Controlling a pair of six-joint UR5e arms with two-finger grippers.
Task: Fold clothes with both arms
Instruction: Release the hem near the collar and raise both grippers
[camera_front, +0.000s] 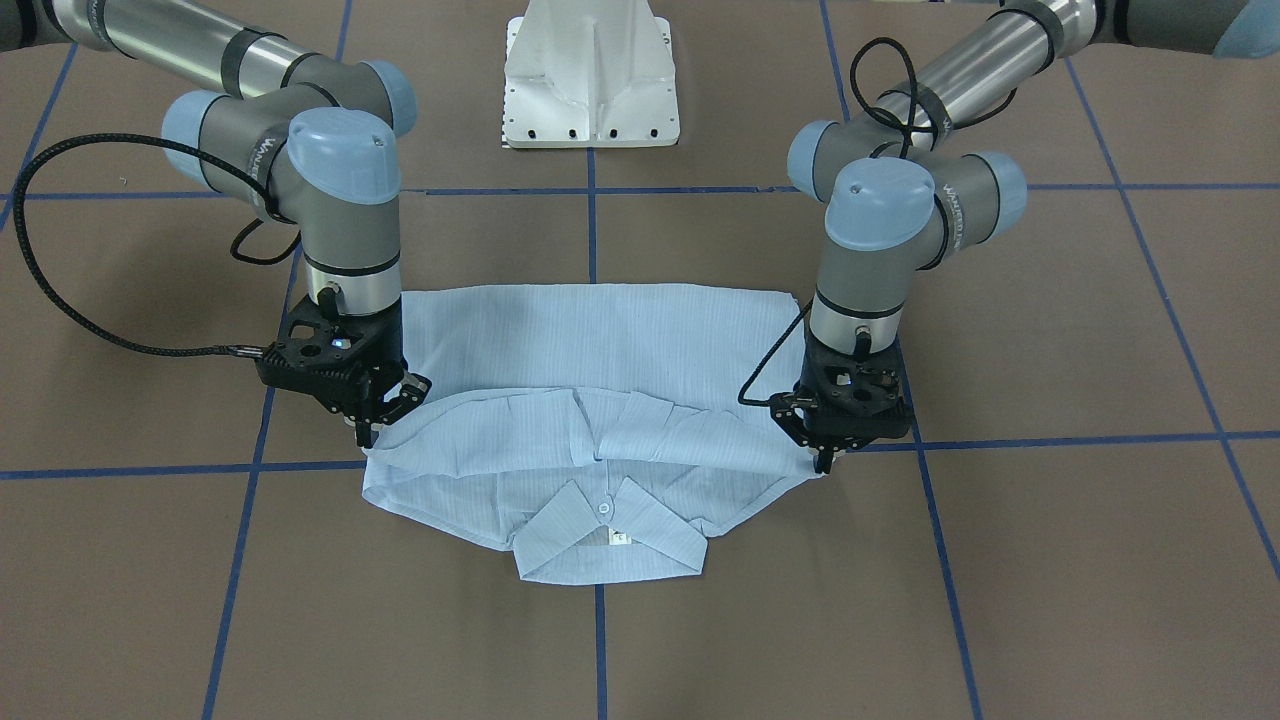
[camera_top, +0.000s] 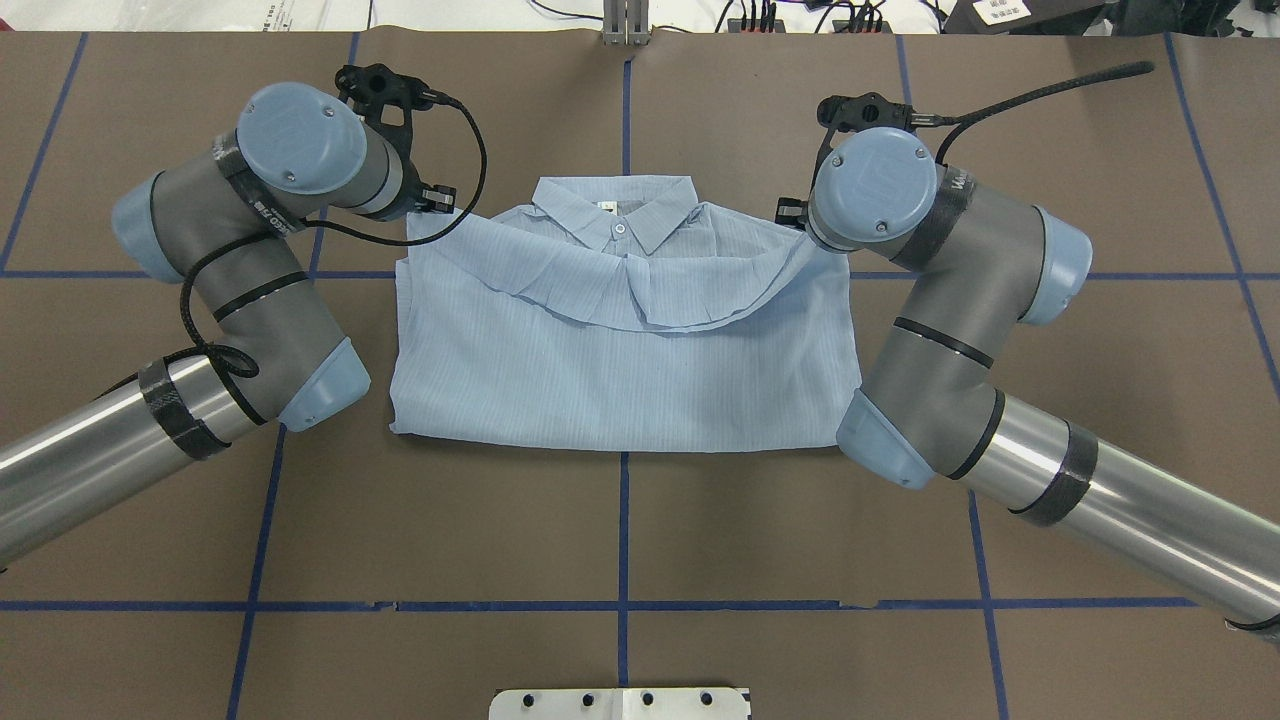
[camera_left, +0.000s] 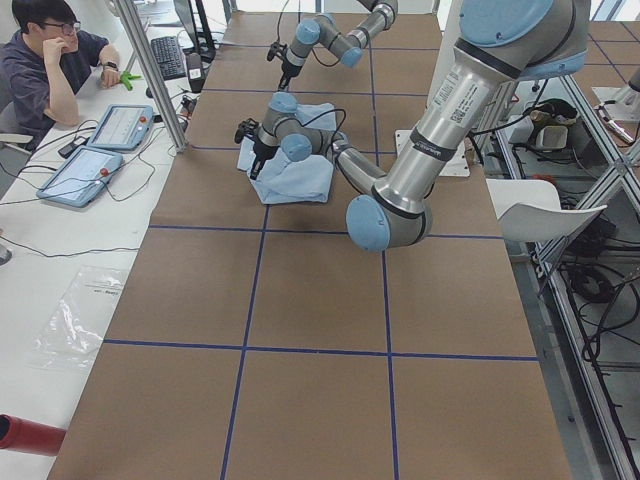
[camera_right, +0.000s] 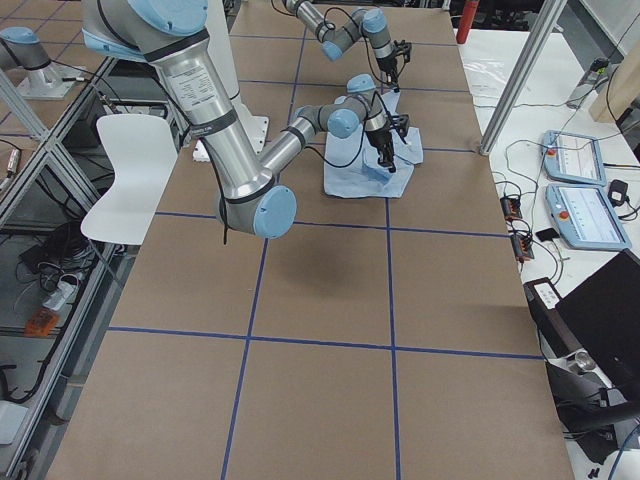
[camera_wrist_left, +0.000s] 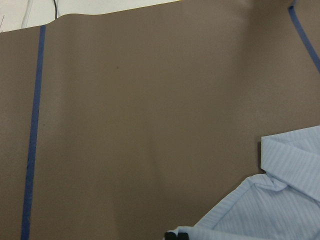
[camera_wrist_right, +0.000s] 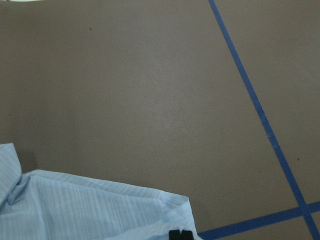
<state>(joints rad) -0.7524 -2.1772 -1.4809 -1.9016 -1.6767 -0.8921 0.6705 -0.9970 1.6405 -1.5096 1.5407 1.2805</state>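
My brown counter (camera_top: 780, 520), ruled into squares by blue tape lines (camera_top: 622, 530), carries the pale blue striped shirt (camera_top: 620, 380). It lies midway between the counter's two ends, nearer the far edge than the edge where my white pedestal (camera_front: 592, 80) stands. The shirt is buttoned side up with its collar (camera_top: 615, 205) toward the far edge. A layer of its cloth is doubled over the chest, and that layer's edge sags in a shallow curve just short of the collar.

My left arm (camera_top: 240, 290) bends in beside the shirt on the side toward the counter's left end, my right arm (camera_top: 940, 400) on the side toward the right end. Both wrists point down at a slant.

My left pincer (camera_front: 825, 460) is closed on one corner of the doubled layer, right at the cloth's outer edge. My right pincer (camera_front: 368, 432) is pinched on the opposite corner the same way. In each wrist view the black fingertips (camera_wrist_left: 174, 234) sit together at the bottom of the picture, against the cloth's edge.

The collar lies flat and spread, a small white button (camera_top: 620, 229) at its throat and the neck label (camera_top: 604, 207) just beyond, toward the far edge
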